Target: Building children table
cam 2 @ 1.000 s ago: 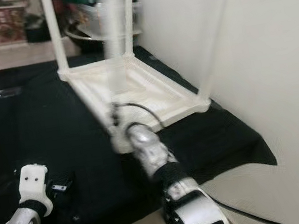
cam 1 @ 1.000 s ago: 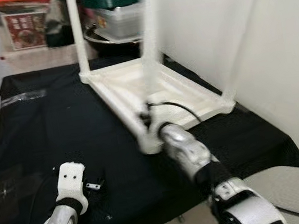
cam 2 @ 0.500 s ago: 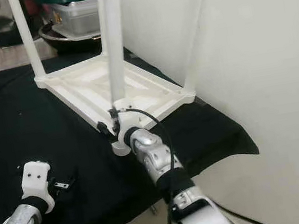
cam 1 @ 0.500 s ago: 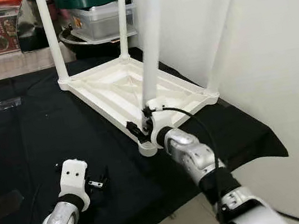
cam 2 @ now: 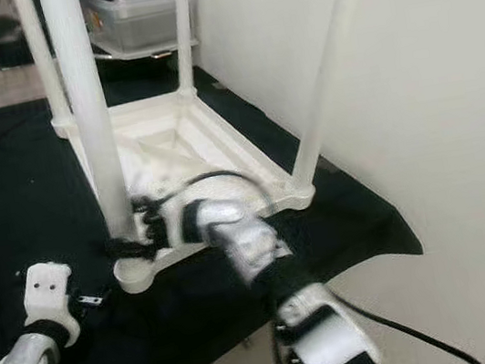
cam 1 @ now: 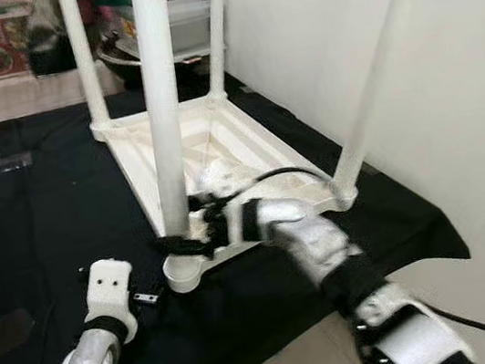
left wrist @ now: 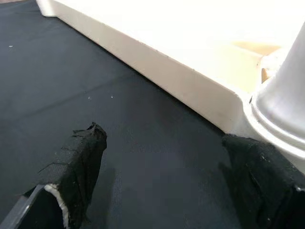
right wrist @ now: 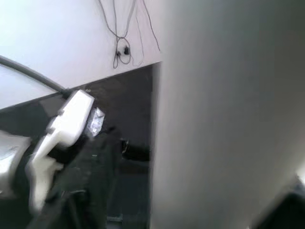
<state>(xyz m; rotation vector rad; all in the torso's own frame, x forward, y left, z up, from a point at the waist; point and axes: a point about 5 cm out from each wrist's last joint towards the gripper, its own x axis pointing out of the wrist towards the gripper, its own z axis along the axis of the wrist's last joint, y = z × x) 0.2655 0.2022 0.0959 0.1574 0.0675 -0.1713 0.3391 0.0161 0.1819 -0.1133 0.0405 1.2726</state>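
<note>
- The white plastic children's table (cam 1: 219, 149) lies upside down on the black cloth-covered work surface (cam 1: 34, 206), its far right edge close to the white wall (cam 1: 446, 67); four white cylindrical legs stand up from its corners.
- The right gripper (cam 1: 187, 242) is clenched around the base of the near-left white leg (cam 1: 163, 111), just above the round corner socket (cam 1: 186, 271) — the right wrist view has the leg's pale shaft pressed close against the camera.
- The left gripper (left wrist: 162, 191) rests low on the black cloth just near-left of that same corner, its black padded fingers (left wrist: 78, 167) spread apart and holding nothing, with the table's rim just beyond them.
- Judged from this, the step in hand is seating or tightening the last leg in its socket; the other three legs look already upright.
- The next move likely calls for turning or pressing the leg home while the table stays put — the left gripper could brace the corner.
- A stack of pots and lidded containers (cam 1: 152, 21) sits at the far end of the cloth.
</note>
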